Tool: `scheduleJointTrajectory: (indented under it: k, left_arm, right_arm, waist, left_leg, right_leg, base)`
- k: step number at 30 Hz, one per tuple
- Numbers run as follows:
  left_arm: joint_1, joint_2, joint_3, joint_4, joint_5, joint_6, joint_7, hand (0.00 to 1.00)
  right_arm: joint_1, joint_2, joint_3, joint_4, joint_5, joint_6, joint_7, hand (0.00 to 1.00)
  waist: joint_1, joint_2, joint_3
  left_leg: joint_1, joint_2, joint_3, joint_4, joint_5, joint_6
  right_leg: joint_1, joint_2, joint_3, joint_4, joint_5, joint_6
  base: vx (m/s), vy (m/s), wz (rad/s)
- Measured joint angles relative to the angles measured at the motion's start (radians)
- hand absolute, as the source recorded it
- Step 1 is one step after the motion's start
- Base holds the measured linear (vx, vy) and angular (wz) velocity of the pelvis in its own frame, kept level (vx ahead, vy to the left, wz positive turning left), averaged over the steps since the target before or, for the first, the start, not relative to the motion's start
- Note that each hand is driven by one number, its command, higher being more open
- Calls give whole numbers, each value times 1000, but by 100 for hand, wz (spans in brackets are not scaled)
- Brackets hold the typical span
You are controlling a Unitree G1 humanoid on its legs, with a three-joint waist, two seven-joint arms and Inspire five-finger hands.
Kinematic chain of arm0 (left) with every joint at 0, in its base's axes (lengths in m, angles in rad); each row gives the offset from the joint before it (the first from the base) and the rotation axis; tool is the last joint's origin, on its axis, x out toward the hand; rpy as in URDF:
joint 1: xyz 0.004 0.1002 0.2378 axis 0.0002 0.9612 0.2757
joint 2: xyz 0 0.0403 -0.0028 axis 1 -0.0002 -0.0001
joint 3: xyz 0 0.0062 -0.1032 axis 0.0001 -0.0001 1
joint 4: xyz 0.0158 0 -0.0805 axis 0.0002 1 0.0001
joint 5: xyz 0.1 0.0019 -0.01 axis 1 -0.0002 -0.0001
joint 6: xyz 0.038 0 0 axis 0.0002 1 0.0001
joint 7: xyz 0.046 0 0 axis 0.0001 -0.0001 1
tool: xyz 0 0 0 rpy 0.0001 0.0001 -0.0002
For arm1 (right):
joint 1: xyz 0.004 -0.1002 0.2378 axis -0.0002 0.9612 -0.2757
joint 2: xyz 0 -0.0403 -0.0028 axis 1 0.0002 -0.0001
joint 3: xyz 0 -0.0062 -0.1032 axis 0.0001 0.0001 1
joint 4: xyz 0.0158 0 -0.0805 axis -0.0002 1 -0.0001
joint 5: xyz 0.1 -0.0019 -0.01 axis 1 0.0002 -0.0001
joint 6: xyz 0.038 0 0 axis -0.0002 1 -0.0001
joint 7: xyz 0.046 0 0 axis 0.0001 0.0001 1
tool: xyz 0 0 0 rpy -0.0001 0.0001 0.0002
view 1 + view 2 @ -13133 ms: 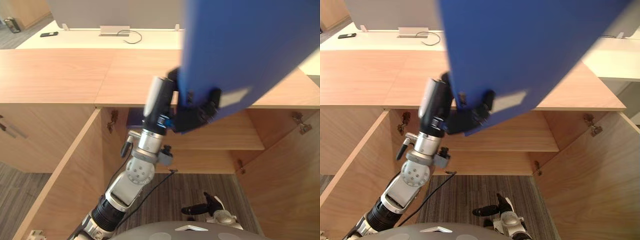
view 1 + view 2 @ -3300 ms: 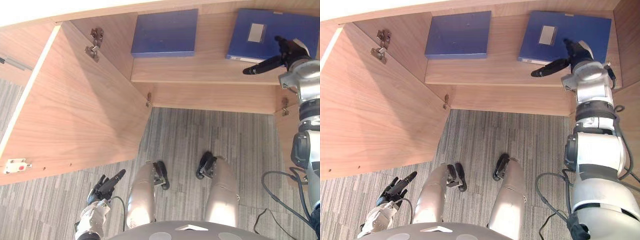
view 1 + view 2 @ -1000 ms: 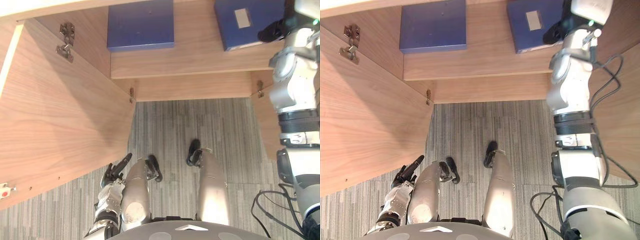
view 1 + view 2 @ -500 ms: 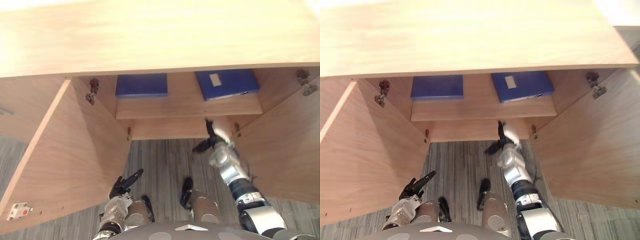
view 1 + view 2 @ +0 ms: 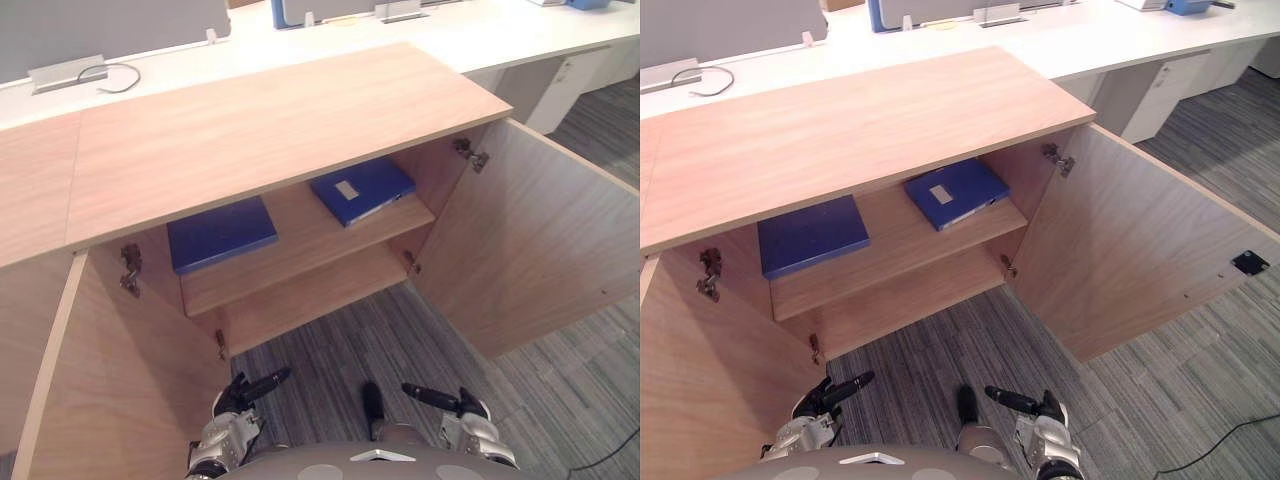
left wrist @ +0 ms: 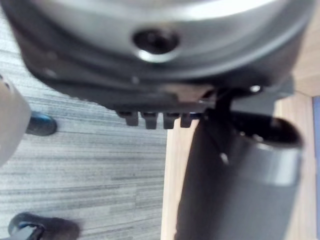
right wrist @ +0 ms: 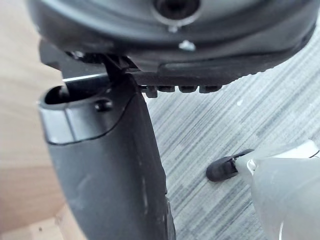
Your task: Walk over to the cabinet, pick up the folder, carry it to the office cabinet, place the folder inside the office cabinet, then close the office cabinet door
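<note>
Grey striped carpet runs under a low wooden office cabinet [image 5: 270, 120] with both doors swung wide, and white desks [image 5: 480, 30] sit behind it at 12 o'clock. Two blue folders lie flat on the shelf [image 5: 298, 235]. There's a plain folder [image 5: 220, 232] at roughly 11 o'clock and the labelled folder [image 5: 360, 188] at about 1. I'd guess the labelled one is what the job's about, and it's tucked fully inside, so the doors can swing past it. The left hand [image 5: 236, 398] hangs low at 7 o'clock and the right hand [image 5: 455, 403] at 5, both with fingers straight and nothing in them, parked clear of the doors. So placing looks done, and shutting the right door [image 5: 530, 240] and left door [image 5: 110, 380] is what's left. Head views give you the whole layout, shelf and folders included. Wrist views add a close look at each relaxed thumb, with carpet and a strip of wood past it.
</note>
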Motion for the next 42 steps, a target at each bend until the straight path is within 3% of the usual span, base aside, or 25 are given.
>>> scheduleJointTrajectory:
  k: [3,6,7,8,9,11,12,18,22,27,31,39,42]
  left_arm:
    - [18,-3,31,3,20,1,0,100]
    - [42,-19,84,-1,43,3,2,100]
    - [55,-29,107,-16,44,3,0,100]
    - [64,-44,118,-32,44,-1,0,100]
    - [67,-49,126,-33,44,-1,-1,100]
    - [86,-46,127,-40,44,1,-2,100]
    - [90,-45,126,-45,44,0,-2,100]
    - [105,-44,108,-42,86,3,-16,100]
    - [113,-31,80,-40,116,4,-17,100]
    - [124,-5,57,-40,117,4,-13,100]
    - [150,25,58,-42,114,2,-9,100]
    - [171,37,56,-42,107,2,-26,100]
    - [176,34,55,-42,107,2,-41,100]
  right_arm:
    - [22,14,-14,-42,38,-4,-7,100]
    - [94,52,-13,-214,84,-20,-32,100]
    - [102,62,-23,-278,84,-21,-44,100]
    - [97,76,-52,-350,85,-24,-54,100]
    - [96,80,-57,-381,84,-32,-66,100]
    - [101,83,-111,-455,84,-48,-99,100]
    - [103,83,-133,-466,84,-49,-107,100]
    - [70,11,-256,-500,86,-49,-129,100]
    - [-8,-76,-294,-499,109,-53,-127,100]
    - [-67,-155,-295,-499,123,-65,-106,100]
    - [-126,-227,-255,-460,152,-66,-67,100]
    - [-273,-359,-99,-338,267,-93,33,100]
    - [-360,-436,-27,-286,323,-111,77,100]
  waist:
    - [-4,-3,0]
    - [-7,-6,0]
    - [-1,-2,0]
    - [3,7,6]
    - [4,11,9]
    - [-7,-5,4]
    - [-6,-5,3]
    - [-9,17,-17]
    - [-6,26,-16]
    - [-4,18,-11]
    - [-2,16,-14]
    - [24,20,-3]
    - [25,50,10]
  left_leg:
    - [27,2,44,-14,-4,-1]
    - [74,8,142,-26,-17,-5]
    - [82,22,194,-21,-24,-2]
    - [93,25,248,-24,-23,-2]
    - [102,26,267,-23,-24,-2]
    - [145,13,307,-14,-47,-9]
    - [150,15,310,-1,-58,-13]
    - [126,53,275,12,-62,-22]
    - [112,62,248,12,-46,-37]
    - [109,47,209,12,-11,-56]
    - [87,56,198,13,-9,-57]
    - [45,109,149,69,-35,-93]
    - [35,116,127,83,-47,-96]
  right_leg:
    - [0,17,39,0,3,3]
    - [-4,53,117,4,8,4]
    - [-46,61,65,56,-33,-53]
    - [-104,22,-135,184,-116,-152]
    - [-125,-7,-222,247,-139,-163]
    - [-160,-137,-453,452,-214,-158]
    - [-162,-147,-467,472,-225,-151]
    - [-164,-86,-464,412,-225,-113]
    - [-154,-53,-438,340,-182,-97]
    - [-105,-42,-424,227,-117,-87]
    - [-23,6,-424,-1,-2,-88]
    - [-36,45,-438,-7,-17,-111]
    - [-37,49,-443,-7,-18,-113]
  base:
    - [50,25,-61]
    - [21,1,-91]
    - [-3,-12,-119]
    - [-20,-6,-124]
    - [-14,10,-112]
    - [48,-15,-58]
    - [118,-63,-25]
    - [123,-113,-19]
    - [29,-81,-20]
    - [-6,-21,-6]
    - [22,-7,-1]
    - [30,20,4]
    - [-22,106,5]
